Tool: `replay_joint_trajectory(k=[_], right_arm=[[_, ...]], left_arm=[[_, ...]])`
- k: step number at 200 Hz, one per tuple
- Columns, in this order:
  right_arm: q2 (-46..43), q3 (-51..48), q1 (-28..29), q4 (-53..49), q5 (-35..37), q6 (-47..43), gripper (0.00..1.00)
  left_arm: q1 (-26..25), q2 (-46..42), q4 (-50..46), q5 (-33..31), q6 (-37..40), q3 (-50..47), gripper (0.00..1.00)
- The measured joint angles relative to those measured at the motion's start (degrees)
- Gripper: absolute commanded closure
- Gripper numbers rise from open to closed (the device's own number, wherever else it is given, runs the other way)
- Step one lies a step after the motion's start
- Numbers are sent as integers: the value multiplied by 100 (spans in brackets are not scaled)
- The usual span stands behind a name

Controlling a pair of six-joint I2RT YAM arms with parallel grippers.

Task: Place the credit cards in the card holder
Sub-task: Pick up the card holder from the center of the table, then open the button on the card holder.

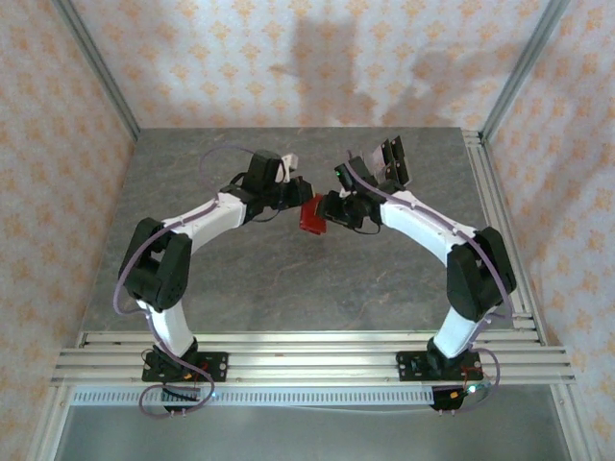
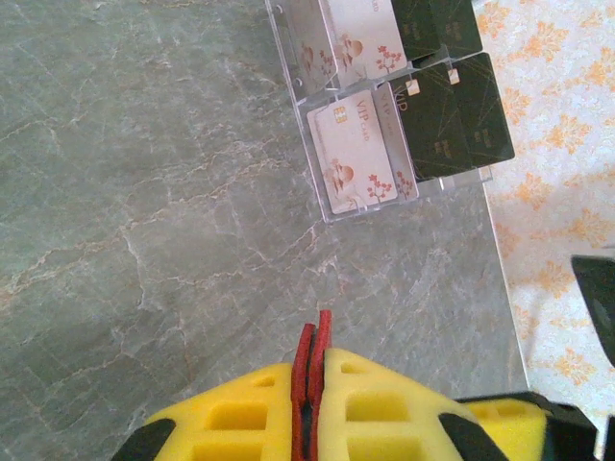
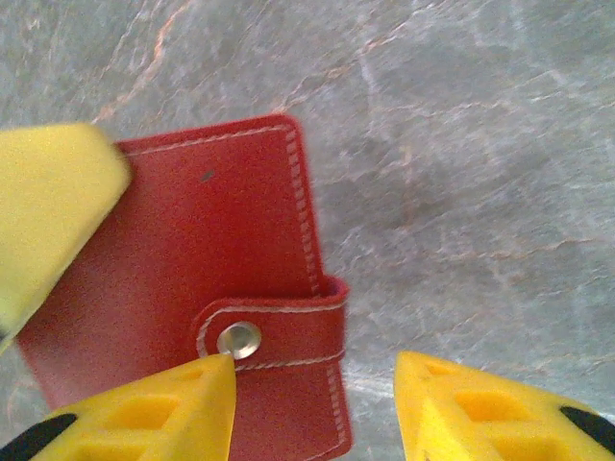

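Early in task; nothing loaded yet. Pinching holder (image 2: 312, 346) edge-on with left end effector (image 2: 309, 384), yellow pads (image 2: 384, 403) pressed together on it. In top view, mid-desk (image 1: 288, 279), between both arms, up on edge rather than flat; cannot tell if touching desk.

Front face toward right wrist view, with tab (image 3: 274, 331) snapped shut across opening edge, so closed. Right end effector (image 3: 317, 403) spread, just beside tab, one finger (image 3: 163, 413) overlapping holder's lower part in view, clamped on nothing; contact with tab not clear.

All cards (image 2: 351, 158) in clear rack (image 2: 288, 58) at far side of desk, right of centre, well apart from holder: pale VIP ones next to dark ones (image 2: 461, 115), none lifted out.

Done so far, judging from this: holder up off flat and presented to right arm. Left to do: pop snap, fold holder open, fetch each card from rack, slide into slots. So almost everything.

Likely next: right fingers onto tab to pull snap, with left grip as anchor. Risk: holder twisting in thin edge grip under pull on tab.
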Motion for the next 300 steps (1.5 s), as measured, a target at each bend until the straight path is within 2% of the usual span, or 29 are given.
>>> replay_joint_trajectory(k=[40,157,186,235,276,300], right_arm=[[0,350,269,-232,254,-85,53],[186,413,278,-299,376,-120,55],[365,411,278,-258,374,-116,63],[369,398,308,-109,367,-131,100],[358,125,208,223,216,-138,100],[330,-284,-83,210,249,-120,100]], left_arm=[[0,-20,-122,-17,-4,-111,100],[-2,-85,-125,-20,-101,-131,100],[-2,-85,-127,-35,-116,-131,100],[-2,-85,-127,-44,-116,-131,100],[-28,-85,-166,-173,-116,-136,100],[-37,-136,-223,-186,-114,-136,100]])
